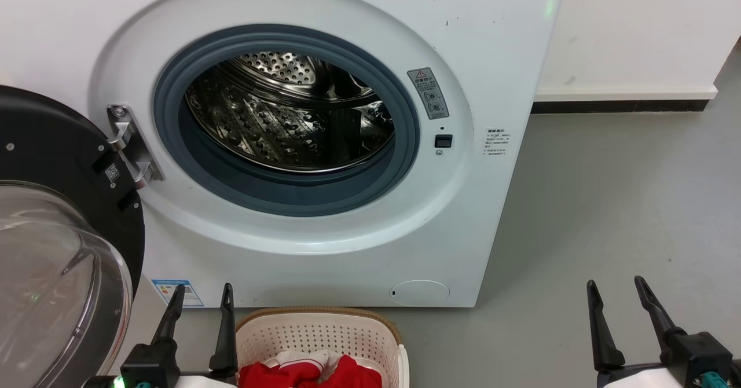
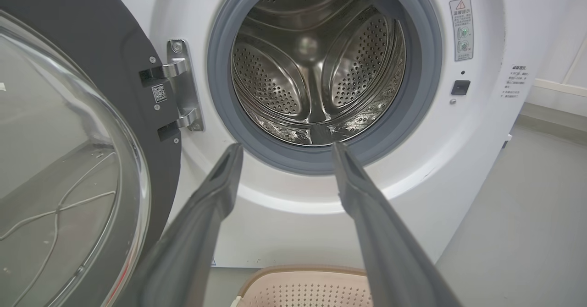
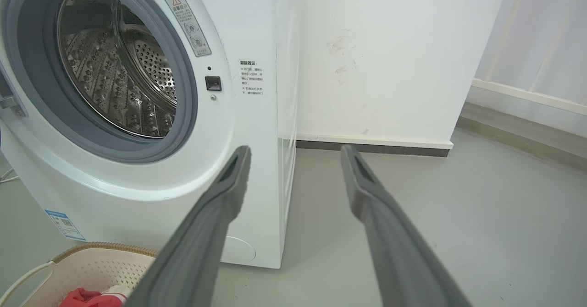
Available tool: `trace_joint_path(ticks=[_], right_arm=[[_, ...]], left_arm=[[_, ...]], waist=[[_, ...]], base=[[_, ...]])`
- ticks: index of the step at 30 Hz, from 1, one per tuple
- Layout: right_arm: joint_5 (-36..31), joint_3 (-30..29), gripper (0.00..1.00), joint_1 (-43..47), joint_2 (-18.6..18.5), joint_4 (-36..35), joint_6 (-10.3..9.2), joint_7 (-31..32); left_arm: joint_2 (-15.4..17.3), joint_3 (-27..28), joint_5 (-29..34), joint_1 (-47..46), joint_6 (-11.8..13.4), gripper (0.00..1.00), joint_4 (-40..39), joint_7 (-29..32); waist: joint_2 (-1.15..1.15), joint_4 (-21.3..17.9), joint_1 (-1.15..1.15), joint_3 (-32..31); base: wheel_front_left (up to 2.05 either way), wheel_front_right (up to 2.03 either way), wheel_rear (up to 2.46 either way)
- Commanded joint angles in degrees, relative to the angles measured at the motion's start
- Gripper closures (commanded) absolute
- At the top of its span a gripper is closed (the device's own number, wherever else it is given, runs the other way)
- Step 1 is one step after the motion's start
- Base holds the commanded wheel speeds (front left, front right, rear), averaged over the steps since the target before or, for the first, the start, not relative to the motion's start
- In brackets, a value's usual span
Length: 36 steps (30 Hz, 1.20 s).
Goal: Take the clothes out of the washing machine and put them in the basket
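Clothes (image 1: pixel 353 374), soft red folds, lie in perforated cream basket (image 1: pixel 312 333).

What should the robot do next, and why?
Probably stop here: the washing machine looks empty inside, the red clothes lie in the basket, and the left gripper and right gripper are both open, holding nothing.
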Motion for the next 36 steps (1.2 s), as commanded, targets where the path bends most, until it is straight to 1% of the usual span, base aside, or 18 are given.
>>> trace_joint_path(ticks=[1,17,28,29,32,36], right_arm=[[0.2,0.2,0.0,0.4,0.0,-0.1,-0.04,-0.1],[0.1,0.1,0.0,-0.5,0.0,0.2,-0.04,-0.1],[-0.1,0.3,0.0,-0.7,0.0,0.2,-0.04,-0.1],[0.1,0.3,1.0,-0.2,0.0,0.3,0.01,0.0],[0.3,0.3,1.0,0.2,0.1,2.0,0.01,0.2],[5.5,0.0,1.0,-0.7,0.1,2.5,0.01,1.5]], left_arm=[[-0.4,0.2,0.6,0.5,-0.2,0.0,0.0,-0.1],[-1.0,0.5,2.4,-0.2,-0.7,0.0,0.5,-0.1],[-1.3,0.8,2.0,-0.6,-0.8,0.0,0.7,-0.1],[-1.2,0.7,1.9,-0.1,-0.7,1.0,1.0,0.0],[-1.4,0.7,1.6,0.4,-0.7,1.0,2.7,0.4],[-1.4,1.6,-3.2,-0.9,-0.9,1.0,3.7,2.2]], waist=[[0.0,0.0,0.01,0.0],[0.0,0.1,0.01,0.3],[0.0,0.1,0.01,0.3],[0.0,0.1,0.01,0.3],[0.0,0.1,0.02,0.3],[0.0,0.1,0.02,0.4]], base=[[0.0,0.0,0.0],[0.0,0.0,0.0],[0.0,0.0,0.0],[0.0,0.0,0.0],[0.0,0.0,0.0],[0.0,0.0,0.0]])
